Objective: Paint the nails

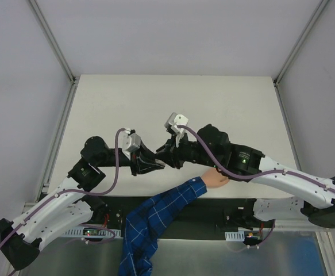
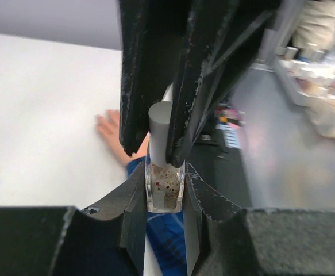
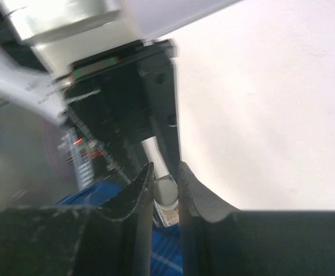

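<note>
My left gripper (image 2: 165,173) is shut on a small clear nail-polish bottle (image 2: 165,188) with red-speckled contents, held above the table. My right gripper (image 3: 166,171) comes from the opposite side and is shut on the bottle's grey cap (image 3: 167,191); its black fingers (image 2: 138,86) hang over the cap (image 2: 159,129) in the left wrist view. The two grippers meet at mid-table (image 1: 160,160). The pale hand (image 1: 216,178) with the blue plaid sleeve (image 1: 167,210) lies flat at the table's near edge, partly under my right arm. It also shows in the left wrist view (image 2: 112,135). Its nails cannot be made out.
The white table (image 1: 173,103) is walled by pale panels with metal frame bars. A dark strip with electronics and cables (image 1: 236,215) runs along the near edge between the arm bases. The sleeve passes on the near side of the bottle (image 3: 170,256).
</note>
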